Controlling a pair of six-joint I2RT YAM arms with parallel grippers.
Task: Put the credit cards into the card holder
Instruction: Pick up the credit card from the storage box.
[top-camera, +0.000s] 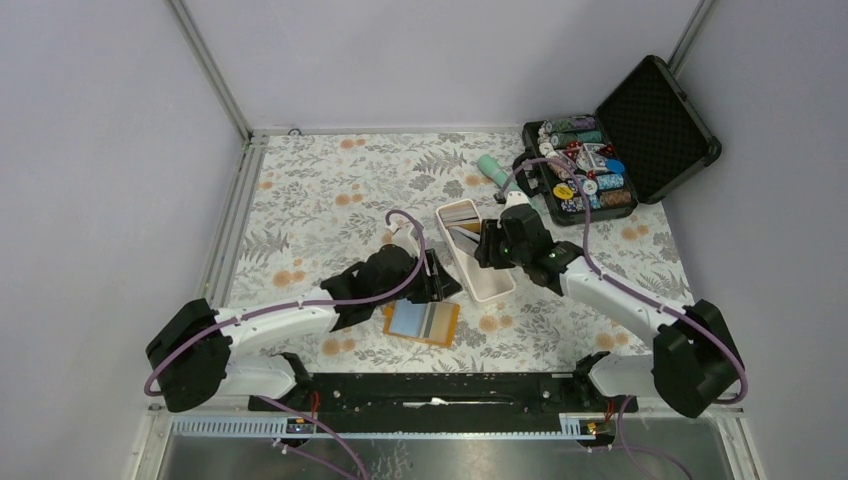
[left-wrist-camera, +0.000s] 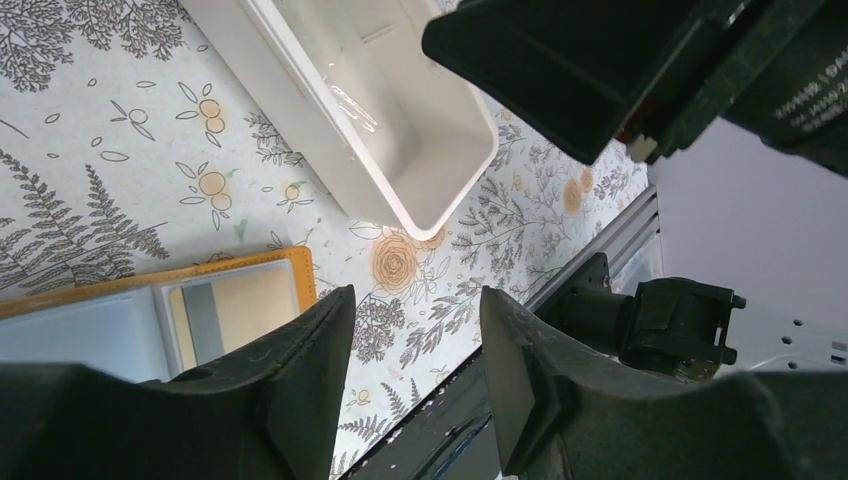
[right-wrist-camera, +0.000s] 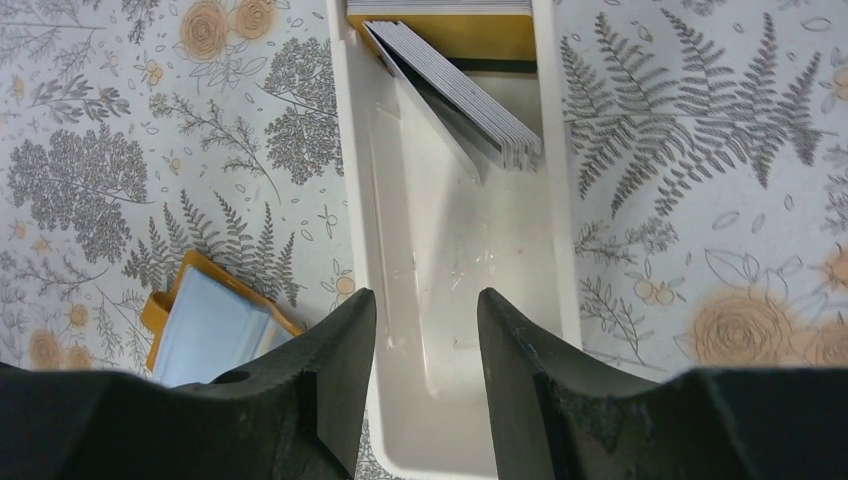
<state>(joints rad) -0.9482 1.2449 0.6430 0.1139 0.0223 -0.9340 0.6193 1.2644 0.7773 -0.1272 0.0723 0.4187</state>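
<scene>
Hovering low over the floral tablecloth (top-camera: 330, 190), the left gripper (top-camera: 438, 277) (left-wrist-camera: 415, 325) is seen with its jaws held moderately apart and nothing gripped between them. Just beside it, on the side nearer the arm bases, the card holder (top-camera: 422, 322) (left-wrist-camera: 130, 310) is laid open and flat, its orange border framing pale blue pockets that are turned upward; the fingers do not touch it. Immediately to the right of that gripper a long white tray (top-camera: 492, 294) (left-wrist-camera: 400, 200) (right-wrist-camera: 350, 200) is set between the two grippers. The credit cards (top-camera: 463, 232) (right-wrist-camera: 465, 95) are stacked leaning at the tray's far end, well ahead of the right gripper's fingertips. The right gripper (top-camera: 487, 248) (right-wrist-camera: 425, 320) is held above the tray's near half, jaws likewise parted and empty. Farther right and beyond it, an open black case (top-camera: 655, 120) filled with poker chips (top-camera: 585, 175) is placed at the table's corner.
</scene>
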